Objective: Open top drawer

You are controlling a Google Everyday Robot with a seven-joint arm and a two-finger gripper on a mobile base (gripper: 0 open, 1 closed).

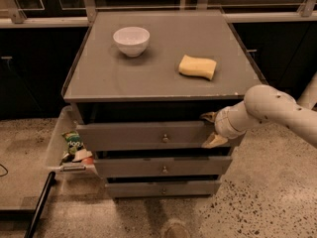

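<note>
The top drawer (143, 135) is the widest grey front under the cabinet top, with a small round knob (165, 138) at its centre. It stands a little out from the cabinet, with a dark gap above it. My gripper (211, 129) is at the right end of this front. One tan finger (208, 116) lies over its top edge and the other (214, 141) in front of its outer face, so the fingers clasp the front's right end. The white arm reaches in from the right.
Two narrower grey drawers (163, 166) sit below. A white bowl (131, 39) and a yellow sponge (197, 66) rest on the grey cabinet top (99, 78). A clear bin (59, 138) with packets hangs at the cabinet's left. A dark pole (39, 207) lies on the speckled floor.
</note>
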